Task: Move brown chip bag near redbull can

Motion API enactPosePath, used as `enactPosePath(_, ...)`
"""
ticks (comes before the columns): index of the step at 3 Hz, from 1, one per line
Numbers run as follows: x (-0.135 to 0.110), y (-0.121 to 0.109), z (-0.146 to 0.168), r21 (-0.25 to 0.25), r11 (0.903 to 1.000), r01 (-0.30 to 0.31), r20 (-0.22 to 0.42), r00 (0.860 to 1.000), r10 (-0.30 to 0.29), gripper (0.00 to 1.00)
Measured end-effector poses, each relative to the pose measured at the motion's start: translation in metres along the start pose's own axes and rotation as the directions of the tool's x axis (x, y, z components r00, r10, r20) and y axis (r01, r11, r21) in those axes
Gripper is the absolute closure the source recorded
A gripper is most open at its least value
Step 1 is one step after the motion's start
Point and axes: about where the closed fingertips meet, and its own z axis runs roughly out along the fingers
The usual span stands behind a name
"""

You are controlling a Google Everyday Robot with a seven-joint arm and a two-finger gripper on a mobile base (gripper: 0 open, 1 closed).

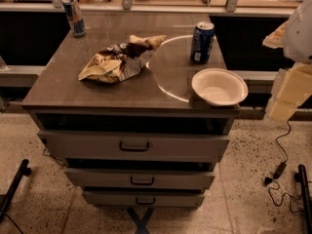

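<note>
Redbull can (73, 16) is standing upright at the cabinet top's (58, 84) back-left corner; brown chip bag (116, 62) is lying crumpled left of centre, apart from that can; dark blue soda can (202, 42) is standing back right; white bowl (219, 87) is sitting front right; gripper (286, 94) is hanging beyond the right edge, spread or closed cannot be told.

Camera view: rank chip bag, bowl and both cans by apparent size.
1. tan-brown foil chip bag
2. round white bowl
3. wide dark blue soda can
4. slim blue-silver Red Bull can, farther away, so unsure
The end effector is at right edge.
</note>
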Motion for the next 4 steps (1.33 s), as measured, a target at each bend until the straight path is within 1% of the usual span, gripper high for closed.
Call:
enactPosePath(1, 0.0, 0.0, 0.0, 0.0, 1.0, 0.0, 0.0, 1.0, 0.0, 0.0)
enactPosePath(2, -0.026, -0.017, 0.004, 0.079, 0.9967, 0.018, 0.006, 1.0, -0.018, 0.0)
enactPosePath(3, -0.098, -0.056, 0.014, 0.217, 0.9712, 0.097, 0.033, 0.994, -0.107, 0.0)
enactPosePath(4, -0.175, -0.089, 0.019, 0.333, 0.9158, 0.225, 0.033, 0.968, -0.249, 0.0)
